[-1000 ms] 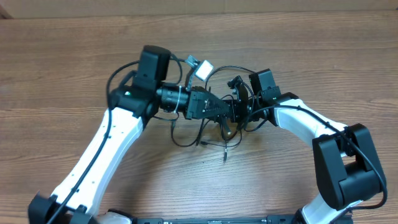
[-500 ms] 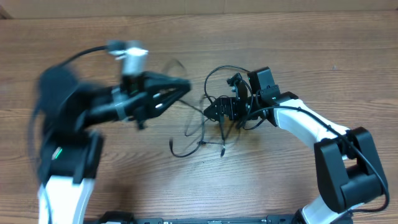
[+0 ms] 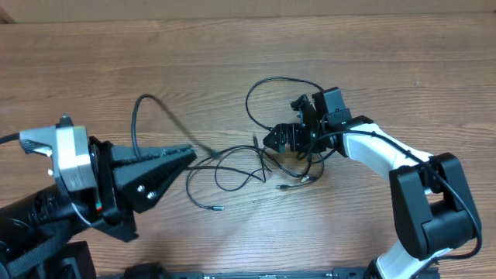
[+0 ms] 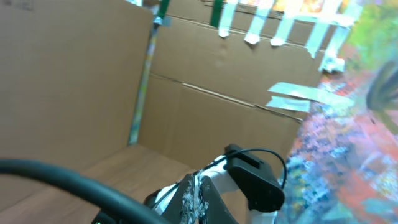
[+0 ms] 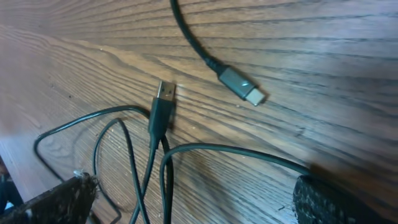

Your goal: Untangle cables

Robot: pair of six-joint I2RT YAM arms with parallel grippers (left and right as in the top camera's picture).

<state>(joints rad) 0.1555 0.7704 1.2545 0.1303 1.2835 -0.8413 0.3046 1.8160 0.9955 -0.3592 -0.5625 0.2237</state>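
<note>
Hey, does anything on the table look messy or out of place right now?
Yes. The cables lie snarled in a knot under the open right pincer, with loose ends sprawling leftward.

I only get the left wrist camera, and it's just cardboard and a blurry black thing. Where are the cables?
Observer: In the overhead view, the thin black cables lie in loose loops on the brown wooden table, between both arms.
Operator: Is my left hand holding one?
Observer: Looks so: the left gripper is shut, and a single black cable runs from its tip to the pile.
Operator: And the other hand?
Observer: The right gripper is open right over the pile, a silver-tipped plug lying on the wood below it.
</note>
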